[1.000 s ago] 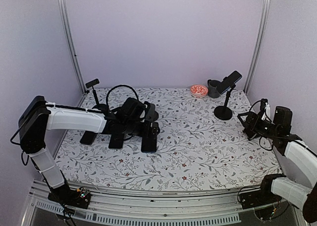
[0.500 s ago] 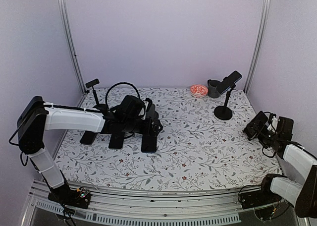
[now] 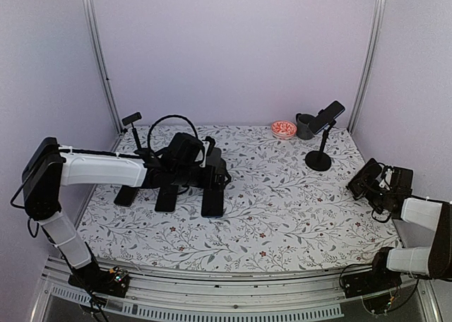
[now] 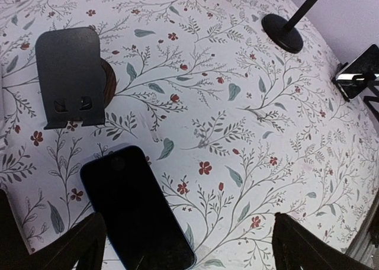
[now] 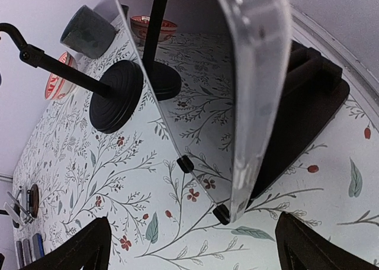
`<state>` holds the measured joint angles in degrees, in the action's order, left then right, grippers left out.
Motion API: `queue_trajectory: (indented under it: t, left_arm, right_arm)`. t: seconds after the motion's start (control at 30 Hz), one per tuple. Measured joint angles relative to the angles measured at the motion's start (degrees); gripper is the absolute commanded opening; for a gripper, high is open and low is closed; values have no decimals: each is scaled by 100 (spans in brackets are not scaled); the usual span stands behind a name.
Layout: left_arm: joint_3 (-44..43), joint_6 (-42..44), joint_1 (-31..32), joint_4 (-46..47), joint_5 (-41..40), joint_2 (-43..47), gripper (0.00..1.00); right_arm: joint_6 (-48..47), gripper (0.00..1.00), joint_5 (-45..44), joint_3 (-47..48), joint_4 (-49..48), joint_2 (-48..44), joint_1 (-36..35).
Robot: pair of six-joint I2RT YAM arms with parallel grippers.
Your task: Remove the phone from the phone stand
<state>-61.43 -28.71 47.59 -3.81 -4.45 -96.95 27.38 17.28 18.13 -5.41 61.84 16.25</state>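
Observation:
A phone in a clear case (image 5: 260,86) leans upright on a low black phone stand (image 5: 305,104), close in front of my right gripper (image 5: 198,249). That gripper is open and empty, a little short of the phone's lower edge. In the top view this phone (image 3: 366,175) stands at the table's right edge beside the right gripper (image 3: 379,186). My left gripper (image 4: 189,249) is open over a dark phone (image 4: 133,208) lying flat. An empty black stand (image 4: 68,74) sits beyond it. Another phone (image 3: 327,116) sits on a pole stand (image 3: 319,159) at the back right.
Three dark phones (image 3: 167,198) lie flat under the left arm. A small pole stand (image 3: 132,119) is at the back left. A red bowl (image 3: 284,129) and a grey cup (image 3: 305,126) stand at the back.
My right arm has drawn back to the right and its forearm has dropped lower. The left gripper has shifted slightly towards the back. Both grippers stay open.

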Motion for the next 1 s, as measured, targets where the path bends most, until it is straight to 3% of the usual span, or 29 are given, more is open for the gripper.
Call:
queue_trajectory:
  t: [0.37,0.83,1.0]
  left_arm:
    - [-122,70,-63,-129,291,46,99]
    - [-227,127,-136,-201,518,85,99]
    - [-229,129,-166,-216,531,85,99]
  right_arm:
    - [-382,100,310,470,-601,1128,94]
    - [-437,74,667,848,-962,1753,293]
    - [-492,76,911,901,-1095,1919,398]
